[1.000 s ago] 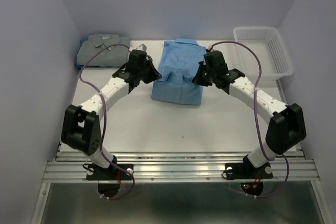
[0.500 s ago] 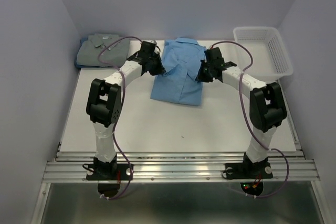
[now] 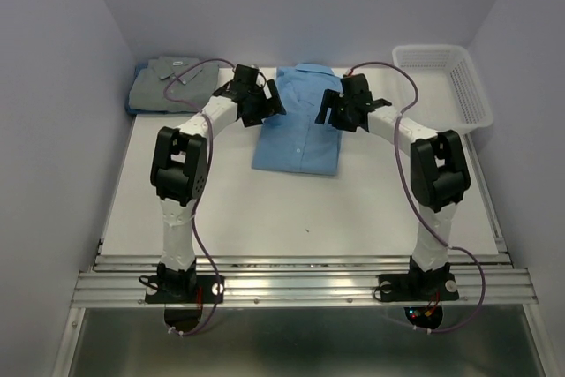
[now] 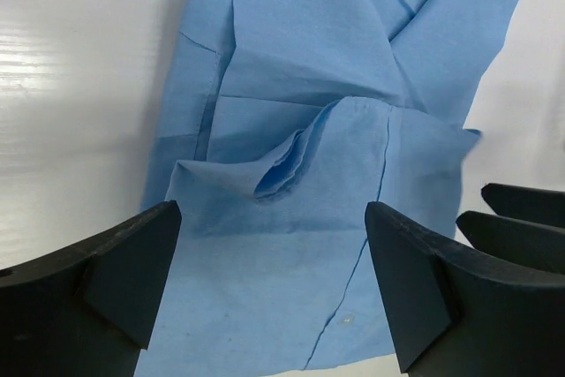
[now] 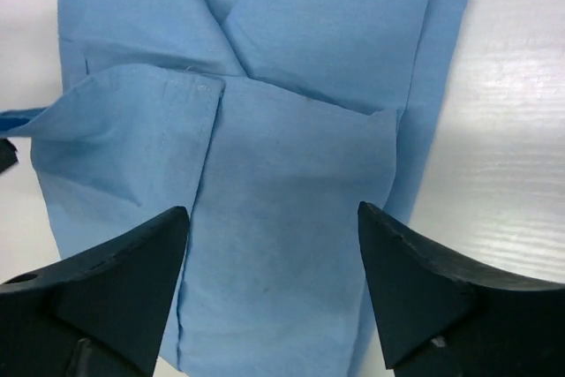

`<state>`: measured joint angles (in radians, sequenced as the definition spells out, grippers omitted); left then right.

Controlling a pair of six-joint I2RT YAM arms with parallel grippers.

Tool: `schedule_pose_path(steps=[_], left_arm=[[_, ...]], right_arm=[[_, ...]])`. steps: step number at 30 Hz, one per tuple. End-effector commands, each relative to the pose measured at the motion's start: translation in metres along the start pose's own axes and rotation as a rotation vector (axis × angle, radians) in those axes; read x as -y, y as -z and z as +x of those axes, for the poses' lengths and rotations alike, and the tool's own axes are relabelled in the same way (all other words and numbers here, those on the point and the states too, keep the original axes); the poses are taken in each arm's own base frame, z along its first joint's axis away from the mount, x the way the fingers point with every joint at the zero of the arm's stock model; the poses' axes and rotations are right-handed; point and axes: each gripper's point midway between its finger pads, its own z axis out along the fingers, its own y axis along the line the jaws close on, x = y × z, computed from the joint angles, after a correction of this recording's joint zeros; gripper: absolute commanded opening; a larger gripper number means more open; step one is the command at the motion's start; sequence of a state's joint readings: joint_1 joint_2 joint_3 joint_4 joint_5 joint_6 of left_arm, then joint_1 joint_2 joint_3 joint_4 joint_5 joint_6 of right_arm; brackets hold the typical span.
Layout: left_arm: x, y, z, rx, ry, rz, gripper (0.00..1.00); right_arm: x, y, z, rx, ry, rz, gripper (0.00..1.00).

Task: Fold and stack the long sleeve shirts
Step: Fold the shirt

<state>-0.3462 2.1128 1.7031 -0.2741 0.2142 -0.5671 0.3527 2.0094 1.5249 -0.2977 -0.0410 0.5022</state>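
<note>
The sky-blue long sleeve shirt (image 3: 297, 130) lies folded at the back middle of the table, collar toward the wall. My left gripper (image 3: 267, 103) hovers open over its left edge, and in the left wrist view the jaws (image 4: 269, 284) stand wide with only blue cloth (image 4: 300, 59) below them. Over the shirt's right edge my right gripper (image 3: 332, 109) is open as well; its wrist view shows the jaws (image 5: 272, 284) spread above the folded cloth (image 5: 291, 183), holding nothing. The grey-green shirt (image 3: 172, 83) lies folded at the back left corner.
A white mesh basket (image 3: 444, 86) stands at the back right. Walls close in the table on the left, back and right. The right gripper's fingers (image 4: 521, 218) show at the right edge of the left wrist view. A small dark speck (image 3: 306, 230) lies on the near table.
Both grippers went from shut to open and let go of the blue shirt's edges. Both arms reached farther back, and the shirt now lies flat.
</note>
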Motion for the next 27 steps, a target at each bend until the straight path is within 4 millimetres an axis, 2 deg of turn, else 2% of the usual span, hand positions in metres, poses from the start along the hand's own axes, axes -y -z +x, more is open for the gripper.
schedule_pose_path(steps=[1, 2, 4, 5, 6, 7, 8, 9, 10, 11, 12, 13, 14, 15, 16, 17, 19, 20, 21, 22, 25, 26, 27], left_arm=[[0.029, 0.041, -0.038, 0.112, -0.029, 0.065, 0.99], [0.031, 0.046, -0.041, 0.126, -0.028, 0.071, 0.99], [0.038, 0.065, -0.046, 0.165, -0.026, 0.093, 0.99], [0.038, 0.07, -0.045, 0.177, -0.022, 0.092, 0.99], [0.042, 0.084, -0.051, 0.208, -0.02, 0.101, 0.99], [0.038, 0.086, -0.045, 0.207, -0.011, 0.089, 0.99], [0.036, 0.09, -0.045, 0.215, -0.002, 0.083, 0.99], [0.039, 0.101, -0.047, 0.235, 0.001, 0.087, 0.99], [0.032, 0.101, -0.039, 0.222, 0.009, 0.072, 0.99], [0.028, 0.107, -0.033, 0.222, 0.021, 0.068, 0.99], [0.026, 0.109, -0.028, 0.219, 0.026, 0.07, 0.99], [0.021, 0.113, -0.016, 0.2, 0.04, 0.075, 0.99], [0.023, 0.113, -0.016, 0.2, 0.045, 0.085, 0.99], [0.015, 0.115, -0.002, 0.179, 0.055, 0.076, 0.99], [0.01, 0.117, 0.003, 0.176, 0.066, 0.067, 0.99], [-0.001, 0.122, 0.017, 0.17, 0.084, 0.045, 0.99], [-0.012, 0.127, 0.029, 0.169, 0.106, 0.025, 0.99], [-0.016, 0.129, 0.035, 0.173, 0.116, 0.019, 0.99], [-0.014, 0.141, 0.035, 0.196, 0.123, 0.037, 0.99], [-0.023, 0.14, 0.048, 0.182, 0.142, 0.032, 0.99], [-0.031, 0.149, 0.07, 0.177, 0.176, 0.049, 0.99], [-0.033, 0.15, 0.079, 0.159, 0.182, 0.057, 0.99], [-0.039, 0.151, 0.09, 0.144, 0.185, 0.056, 0.99]], right_arm=[[-0.034, 0.04, -0.053, 0.149, 0.071, -0.127, 0.86], [-0.043, 0.056, -0.058, 0.162, 0.091, -0.167, 1.0], [-0.046, 0.067, -0.049, 0.146, 0.105, -0.203, 1.0], [-0.054, 0.075, -0.044, 0.133, 0.116, -0.259, 1.0], [-0.061, 0.087, -0.044, 0.14, 0.125, -0.298, 1.0], [-0.061, 0.087, -0.032, 0.114, 0.132, -0.328, 1.0], [-0.075, 0.093, -0.028, 0.104, 0.161, -0.419, 1.0], [-0.077, 0.091, -0.022, 0.083, 0.166, -0.443, 1.0], [-0.081, 0.09, -0.02, 0.07, 0.177, -0.471, 1.0], [-0.085, 0.081, -0.009, 0.023, 0.205, -0.516, 1.0], [-0.092, 0.081, -0.018, 0.031, 0.223, -0.541, 1.0], [-0.092, 0.068, -0.003, -0.042, 0.249, -0.572, 1.0], [-0.104, 0.078, -0.003, -0.05, 0.287, -0.62, 1.0], [-0.106, 0.064, 0.008, -0.098, 0.304, -0.634, 1.0], [-0.112, 0.062, 0.015, -0.124, 0.331, -0.66, 1.0], [-0.128, 0.067, 0.025, -0.151, 0.402, -0.729, 1.0], [-0.137, 0.059, 0.035, -0.178, 0.431, -0.762, 1.0], [-0.14, 0.049, 0.037, -0.18, 0.434, -0.791, 1.0], [-0.146, 0.042, 0.04, -0.179, 0.43, -0.803, 1.0], [-0.144, 0.026, 0.043, -0.182, 0.413, -0.801, 1.0], [-0.153, -0.003, 0.019, -0.098, 0.393, -0.764, 1.0], [-0.139, -0.032, 0.025, -0.117, 0.372, -0.688, 1.0], [-0.146, -0.037, 0.008, -0.071, 0.379, -0.672, 1.0]])
